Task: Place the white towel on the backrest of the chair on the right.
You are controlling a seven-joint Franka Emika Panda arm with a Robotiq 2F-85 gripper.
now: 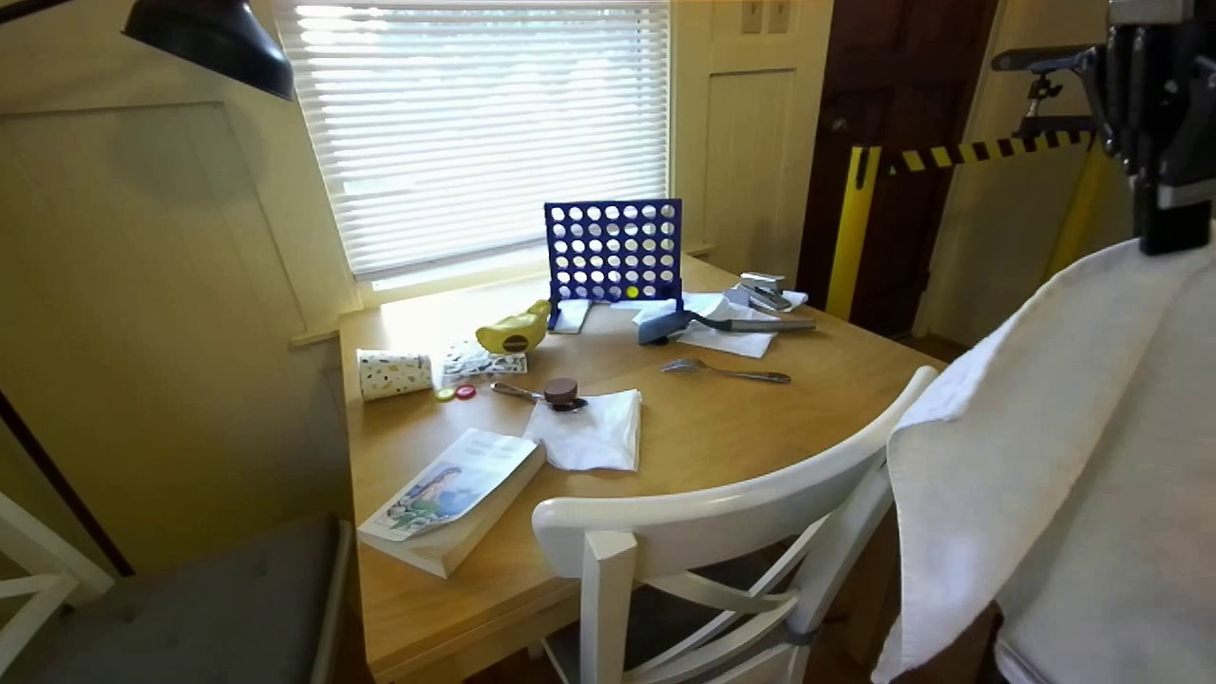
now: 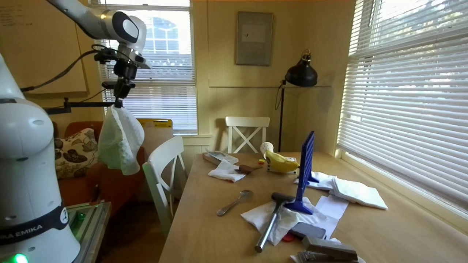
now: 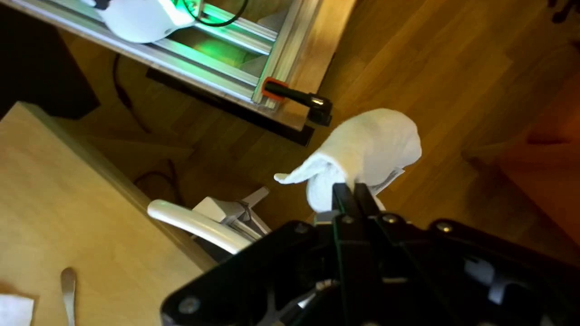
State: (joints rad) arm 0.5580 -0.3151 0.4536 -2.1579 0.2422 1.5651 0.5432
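Note:
The white towel hangs in loose folds below my gripper in both exterior views (image 1: 1073, 427) (image 2: 120, 142), and it also shows in the wrist view (image 3: 378, 140). My gripper is shut on its upper part in both exterior views (image 1: 1175, 237) (image 2: 118, 103); the fingertips pinch the cloth in the wrist view (image 3: 352, 186). The white chair with its curved top rail stands at the table edge in both exterior views (image 1: 741, 513) (image 2: 166, 153). Its rail lies left of the towel in the wrist view (image 3: 195, 222). In an exterior view the towel hangs beside the backrest, apart from it.
The wooden table (image 1: 741, 427) bears a blue grid rack (image 1: 615, 249), a book (image 1: 451, 499), a fork (image 1: 727, 370), a yellow banana-shaped thing (image 1: 513, 332) and napkins. Another white chair (image 2: 247, 121) stands at the far end. An orange sofa (image 2: 82, 186) stands behind the towel.

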